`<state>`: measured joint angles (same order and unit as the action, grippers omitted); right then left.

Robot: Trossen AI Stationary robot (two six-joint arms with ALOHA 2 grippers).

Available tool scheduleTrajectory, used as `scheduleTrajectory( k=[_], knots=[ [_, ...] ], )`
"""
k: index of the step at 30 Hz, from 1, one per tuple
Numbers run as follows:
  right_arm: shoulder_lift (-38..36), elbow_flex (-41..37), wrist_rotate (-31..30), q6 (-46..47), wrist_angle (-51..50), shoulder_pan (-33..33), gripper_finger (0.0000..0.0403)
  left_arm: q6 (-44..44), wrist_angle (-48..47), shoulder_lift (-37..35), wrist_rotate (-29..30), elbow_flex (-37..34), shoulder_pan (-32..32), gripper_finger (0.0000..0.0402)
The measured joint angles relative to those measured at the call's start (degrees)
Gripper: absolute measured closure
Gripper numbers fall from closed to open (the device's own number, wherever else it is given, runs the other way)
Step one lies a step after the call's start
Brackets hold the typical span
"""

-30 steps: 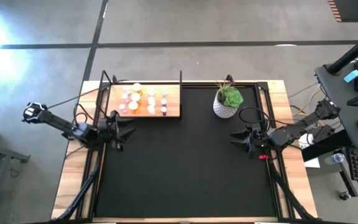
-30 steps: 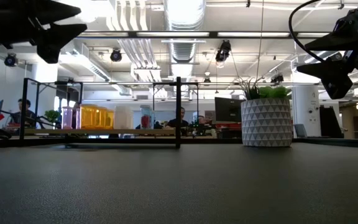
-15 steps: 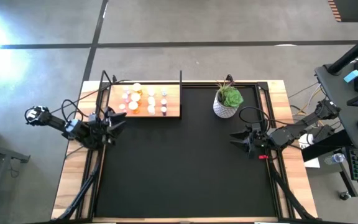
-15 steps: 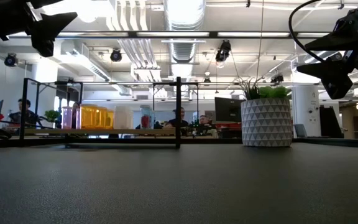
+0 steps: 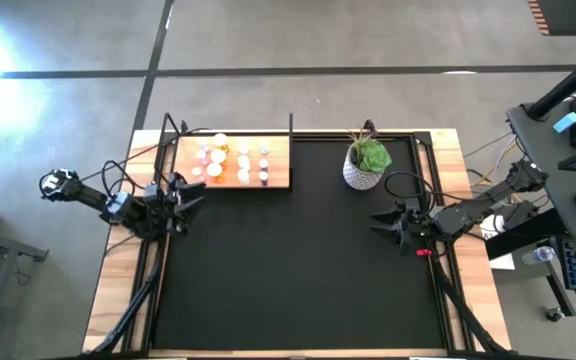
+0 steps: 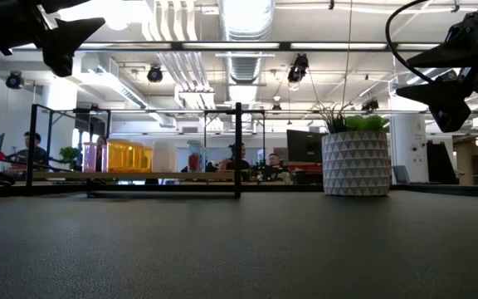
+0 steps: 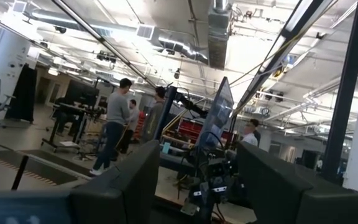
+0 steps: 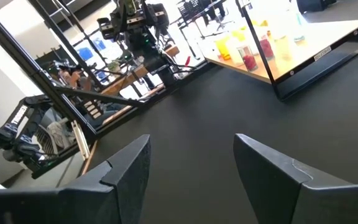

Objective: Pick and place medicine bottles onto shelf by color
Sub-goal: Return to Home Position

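The medicine bottles (image 5: 230, 160), orange, pink and white, stand in rows on the light wooden shelf (image 5: 278, 175) at the table's far left; they also show in the low view (image 6: 127, 156) and the right wrist view (image 8: 248, 53). My left gripper (image 5: 192, 192) hovers open just near of the shelf's left end, tipped upward and holding nothing (image 7: 197, 155). My right gripper (image 5: 376, 224) hovers open over the right part of the black mat (image 5: 298, 270), level, with nothing between its fingers (image 8: 191, 146).
A green plant in a white patterned pot (image 5: 366, 162) stands on the mat at the far right, beyond my right gripper. Thin black posts (image 6: 238, 149) rise at the shelf's corners. People stand in the room beyond the table (image 7: 114, 124).
My left gripper has drawn back a little toward the table's left edge and tipped upward, still open with nothing in it. The bottles and the shelf have stayed where they were.
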<state>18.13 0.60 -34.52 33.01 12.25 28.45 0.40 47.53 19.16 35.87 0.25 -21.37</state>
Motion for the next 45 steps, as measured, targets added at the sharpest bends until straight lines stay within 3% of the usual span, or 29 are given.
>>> scheduleTrajectory(
  k=[45],
  knots=[
    [0.02,0.0,0.0,0.0,0.0,0.02,0.0184,0.0,-0.02,2.56,-0.12,-0.02,0.0,0.0202]
  ],
)
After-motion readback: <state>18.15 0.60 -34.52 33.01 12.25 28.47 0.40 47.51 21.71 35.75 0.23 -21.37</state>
